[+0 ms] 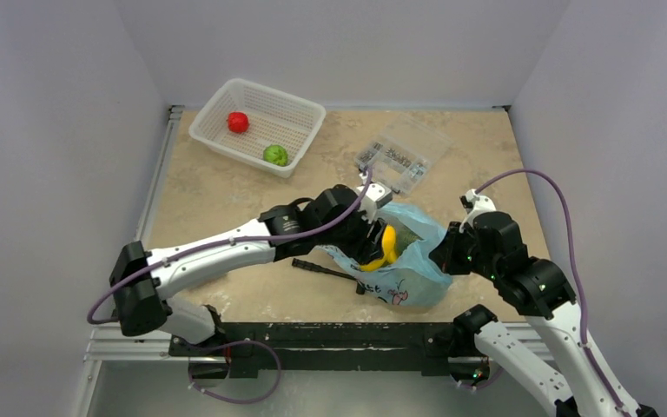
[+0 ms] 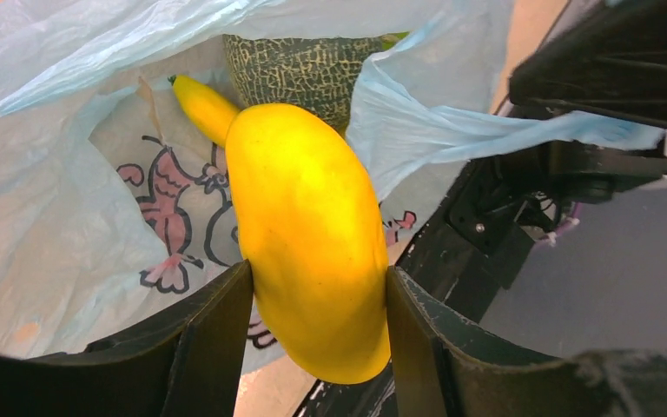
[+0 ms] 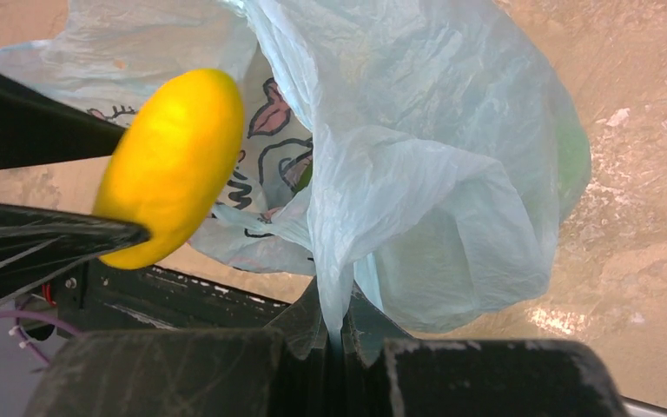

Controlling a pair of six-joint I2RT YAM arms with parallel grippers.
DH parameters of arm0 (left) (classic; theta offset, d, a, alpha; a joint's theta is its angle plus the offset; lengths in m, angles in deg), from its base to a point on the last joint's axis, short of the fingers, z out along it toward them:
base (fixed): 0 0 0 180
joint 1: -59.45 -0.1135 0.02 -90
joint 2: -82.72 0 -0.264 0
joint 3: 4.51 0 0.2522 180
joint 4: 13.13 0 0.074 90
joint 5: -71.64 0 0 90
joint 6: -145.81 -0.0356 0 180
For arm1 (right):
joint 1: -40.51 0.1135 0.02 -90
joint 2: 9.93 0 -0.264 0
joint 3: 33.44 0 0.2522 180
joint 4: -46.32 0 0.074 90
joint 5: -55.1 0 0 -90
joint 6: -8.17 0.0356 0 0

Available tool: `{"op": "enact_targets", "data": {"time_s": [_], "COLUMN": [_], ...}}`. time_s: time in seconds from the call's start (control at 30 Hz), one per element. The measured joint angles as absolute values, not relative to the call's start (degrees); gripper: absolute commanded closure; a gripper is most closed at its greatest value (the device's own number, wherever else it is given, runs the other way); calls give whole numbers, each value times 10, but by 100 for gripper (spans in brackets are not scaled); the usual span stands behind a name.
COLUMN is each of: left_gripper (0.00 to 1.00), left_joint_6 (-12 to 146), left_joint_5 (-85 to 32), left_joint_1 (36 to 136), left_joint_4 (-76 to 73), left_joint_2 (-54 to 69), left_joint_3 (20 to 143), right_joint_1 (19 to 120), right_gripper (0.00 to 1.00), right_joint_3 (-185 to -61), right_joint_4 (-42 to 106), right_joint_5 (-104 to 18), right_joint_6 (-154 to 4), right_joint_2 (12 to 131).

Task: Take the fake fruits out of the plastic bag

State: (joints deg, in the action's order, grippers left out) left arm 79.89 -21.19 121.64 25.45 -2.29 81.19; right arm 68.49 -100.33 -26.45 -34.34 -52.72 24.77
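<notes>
Clamping one mango (image 3: 174, 165), the left gripper (image 2: 317, 271) is hovering at one plastic bag (image 3: 417, 174); the right gripper (image 3: 334, 326) is pinching its edge; a basket (image 1: 226, 148) is holding one red fruit (image 1: 238, 122), one green fruit (image 1: 275, 155).

- Overhead view: soft, even light — my arms cast only faint shadows on the table (image 1: 217, 200).
- Left wrist view: the mango (image 2: 313, 243) shows a bright sheen toward 12 o'clock; my left gripper (image 2: 317, 274) at 6 o'clock is dark and soft-edged.
- Right wrist view: the plastic bag (image 3: 417, 174) glows translucent; white glare on the table near 4 o'clock; my right gripper (image 3: 337, 334) blurs at 6 o'clock.
</notes>
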Motion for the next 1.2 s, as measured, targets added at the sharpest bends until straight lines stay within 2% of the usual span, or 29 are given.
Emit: {"op": "enact_targets", "data": {"time_s": [0.2, 0.43, 0.67, 0.8, 0.97, 1.2], "left_gripper": [100, 100, 100, 100, 100, 100], "left_joint_6": [792, 820, 864, 894, 939, 994], "left_joint_5": [-244, -237, -100, -48, -28, -8], "left_joint_1": [1184, 1133, 1037, 950, 865, 796], "left_joint_4": [239, 229, 262, 260, 244, 153], "left_joint_2": [74, 131, 188, 225, 167, -8], "left_joint_3": [781, 782, 778, 763, 776, 805], "right_joint_1": [685, 685, 685, 685, 685, 685], "right_gripper": [100, 100, 100, 100, 100, 100], "right_joint_3": [-1003, -1003, -1003, -1002, -1001, -998], "right_joint_4": [-261, -261, -261, -260, -260, -257], "right_joint_5": [-344, -344, -344, -344, -344, -344], "right_joint_6": [-527, -526, -522, -520, -519, -519], "right_joint_2": [248, 248, 237, 231, 230, 225]}}
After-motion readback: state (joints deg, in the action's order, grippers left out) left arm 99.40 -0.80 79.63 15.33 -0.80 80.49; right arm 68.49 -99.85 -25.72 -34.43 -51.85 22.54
